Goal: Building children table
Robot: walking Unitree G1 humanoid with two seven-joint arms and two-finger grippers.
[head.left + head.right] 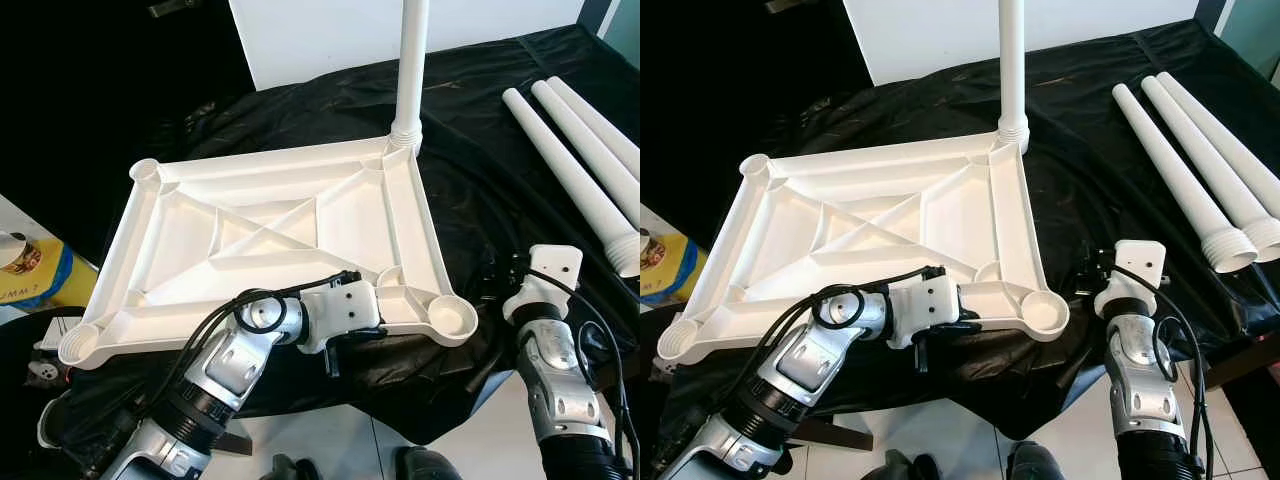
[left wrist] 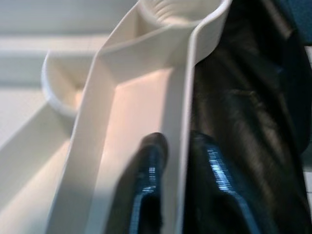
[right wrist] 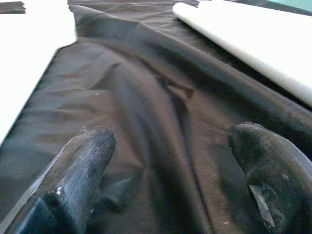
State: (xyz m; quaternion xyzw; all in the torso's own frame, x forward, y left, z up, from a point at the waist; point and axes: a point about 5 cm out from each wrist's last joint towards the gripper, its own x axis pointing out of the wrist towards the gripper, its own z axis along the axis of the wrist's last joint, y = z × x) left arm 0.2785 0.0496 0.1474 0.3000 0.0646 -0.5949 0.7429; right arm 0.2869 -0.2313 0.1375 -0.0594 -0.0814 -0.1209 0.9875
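Observation:
The white plastic table top (image 1: 405, 225) lies upside down on a black cloth, ribs and corner sockets facing up. One white leg (image 1: 411, 70) stands upright in its far right socket. Three loose white legs (image 1: 585, 170) lie side by side on the cloth at the right. My left gripper (image 2: 183, 146) is shut on the table top's near rim, close to the near right socket (image 1: 452, 318), with one finger inside the wall and one outside. My right gripper (image 3: 170, 141) is open just above the bare cloth, right of the table top and short of the loose legs.
The black cloth (image 1: 480, 180) covers a low surface and drapes over its near edge onto pale floor tiles. A white panel (image 1: 330, 30) stands behind the table top. A yellow bag (image 1: 40, 272) sits on the floor at the left.

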